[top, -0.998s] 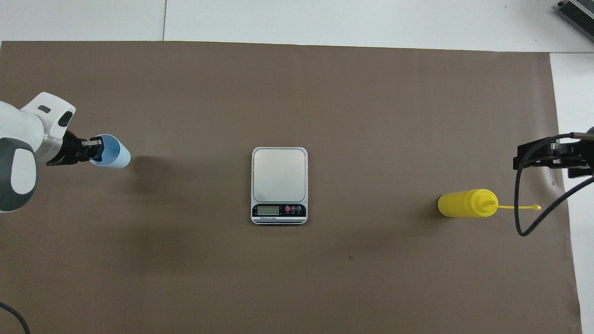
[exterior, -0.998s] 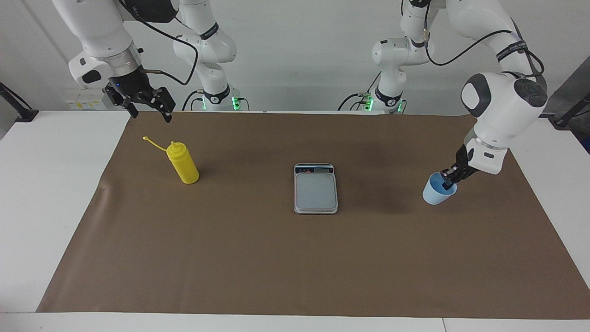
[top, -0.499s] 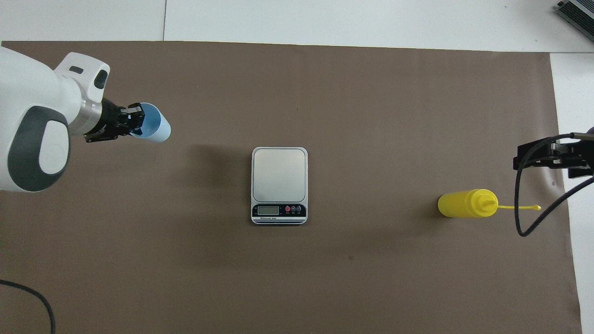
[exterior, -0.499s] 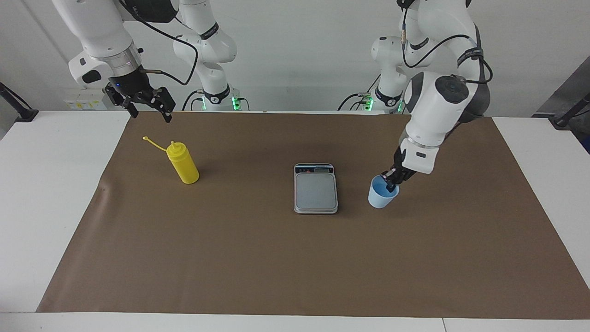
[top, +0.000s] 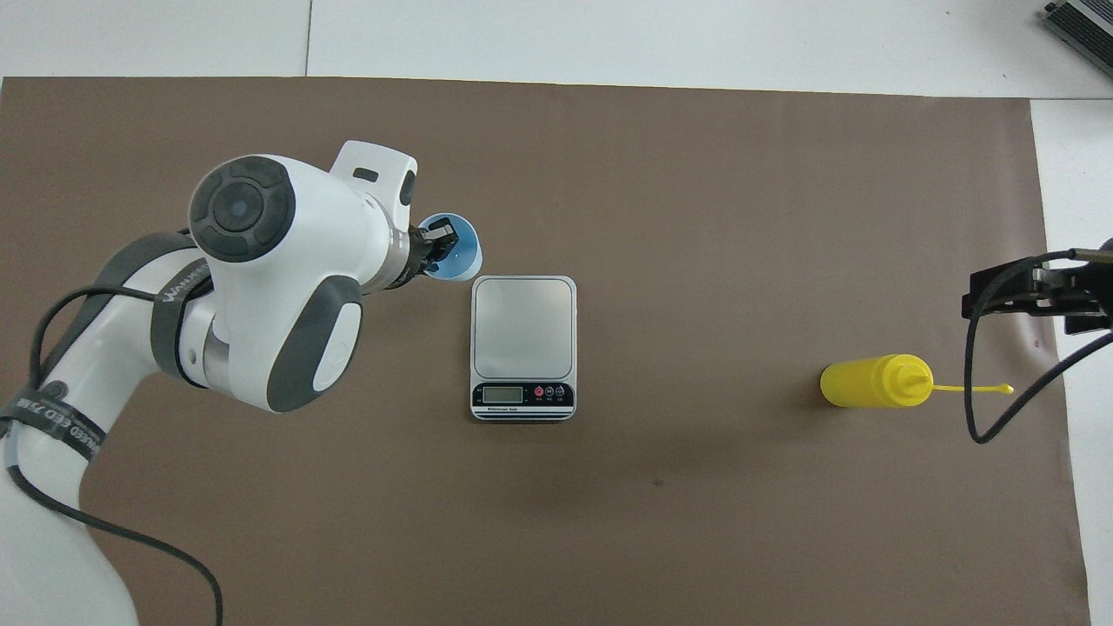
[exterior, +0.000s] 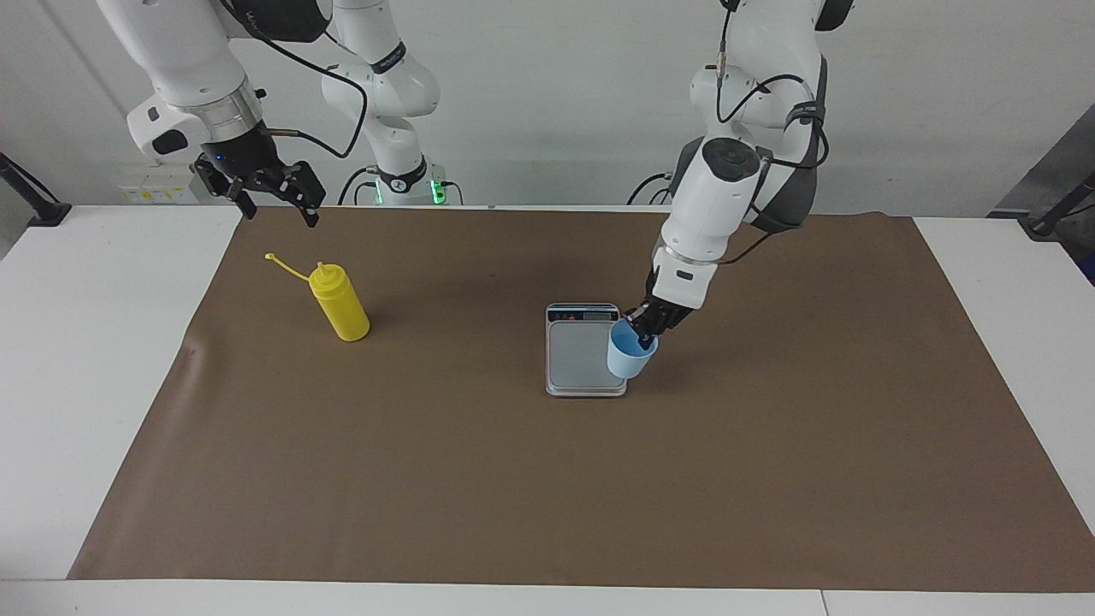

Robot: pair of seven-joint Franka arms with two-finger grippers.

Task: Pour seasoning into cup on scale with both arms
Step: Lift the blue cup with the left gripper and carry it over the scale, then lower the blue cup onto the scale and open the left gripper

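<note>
I see left tool (exterior: 643, 329) pinching the cup (exterior: 629, 355) by its rim, held over the scale (exterior: 585, 355) edge | right tool (exterior: 272, 198) spread wide, empty, waiting above the counter (exterior: 85, 342) near upright seasoning (exterior: 340, 303)

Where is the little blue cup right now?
The blue cup is up in the air, held by its rim in the left gripper, over the edge of the scale on the left arm's side.

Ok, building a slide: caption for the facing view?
Left gripper carries the cup by its rim to the scale; right gripper waits above the seasoning.
</note>
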